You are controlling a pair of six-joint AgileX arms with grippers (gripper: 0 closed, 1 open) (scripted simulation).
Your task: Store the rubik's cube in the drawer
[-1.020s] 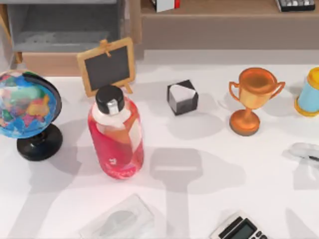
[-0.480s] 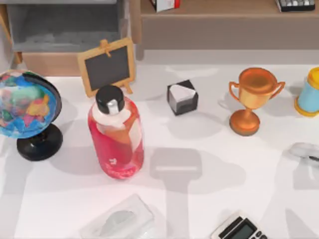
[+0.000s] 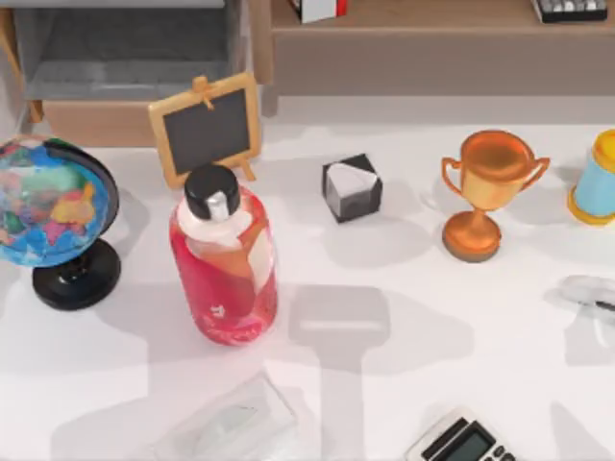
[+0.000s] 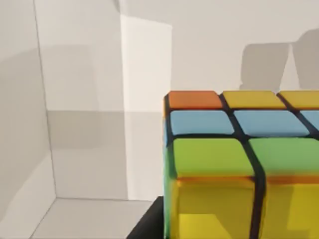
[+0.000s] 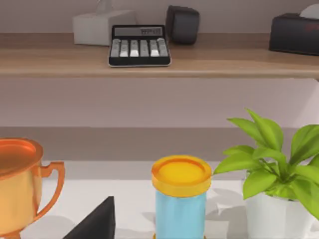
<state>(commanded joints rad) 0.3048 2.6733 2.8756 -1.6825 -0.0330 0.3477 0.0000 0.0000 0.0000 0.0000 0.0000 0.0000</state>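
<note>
- Only a dark tip of our left gripper's fingers is in frame, so we cannot tell whether they are clamped on anything; its wrist camera sits right against the rubik's cube [image 4: 239, 164], glossy orange, yellow, blue and green tiles split by dark lines, over plain pale flat surfaces.
- The drawer [image 3: 120, 62], grey inside with a matt light-brown wooden front, stands open at the table's far left, behind the small chalkboard [image 3: 205, 127].
- Risk: the globe [image 3: 53, 206] and tall red bottle [image 3: 226, 259] crowd the approach; a low carry could topple them.
- Our right arm idles near the orange-lidded blue jar [image 5: 180, 196]; its fingers we cannot judge.
</note>
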